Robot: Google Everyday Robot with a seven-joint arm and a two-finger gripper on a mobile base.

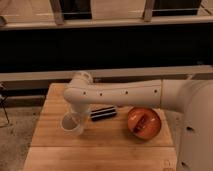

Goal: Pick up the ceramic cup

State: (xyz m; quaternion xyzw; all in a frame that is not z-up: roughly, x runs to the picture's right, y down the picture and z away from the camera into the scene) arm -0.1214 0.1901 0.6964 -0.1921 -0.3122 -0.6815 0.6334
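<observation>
The ceramic cup (70, 125) is small and white and is at the left part of the wooden table (55, 145). My white arm reaches in from the right, bends at the elbow (80, 89) and comes down onto the cup. The gripper (78, 119) is right at the cup's upper right side and overlaps it. The arm hides most of the gripper, and I cannot tell whether it holds the cup.
A black flat object (103, 114) lies just right of the cup, under the arm. An orange-red bowl (143, 123) stands on the table's right part. The table's left edge drops to the floor; a dark ledge and railing run behind it.
</observation>
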